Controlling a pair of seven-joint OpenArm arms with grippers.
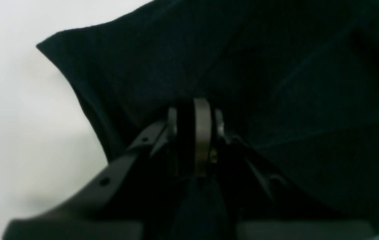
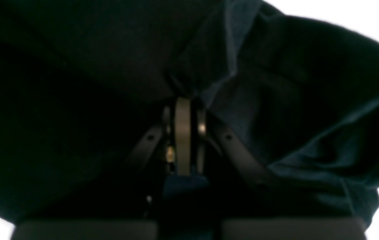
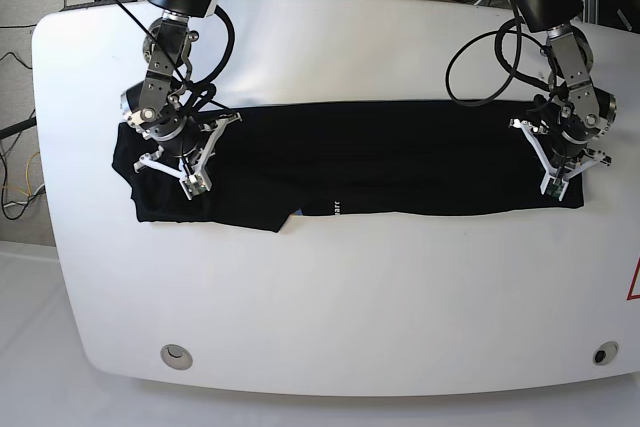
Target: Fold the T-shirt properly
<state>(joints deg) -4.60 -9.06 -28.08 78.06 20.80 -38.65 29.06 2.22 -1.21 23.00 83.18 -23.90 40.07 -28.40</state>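
The black T-shirt (image 3: 380, 162) lies as a long band across the white table (image 3: 350, 297), its small white print (image 3: 335, 210) near the front edge. At the band's right end, my left gripper (image 3: 556, 183) is shut on the cloth. In the left wrist view the fingertips (image 1: 203, 110) pinch dark fabric (image 1: 276, 66). My right gripper (image 3: 190, 183) is shut on the bunched left end, where a sleeve spreads out. The right wrist view shows folds of cloth (image 2: 293, 100) gathered at the closed fingertips (image 2: 182, 106).
Black cables (image 3: 480, 57) loop from both arms over the table's back half. Two round holes (image 3: 177, 354) (image 3: 601, 354) sit near the front corners. A red mark (image 3: 634, 282) shows at the right edge. More wires lie on the floor behind.
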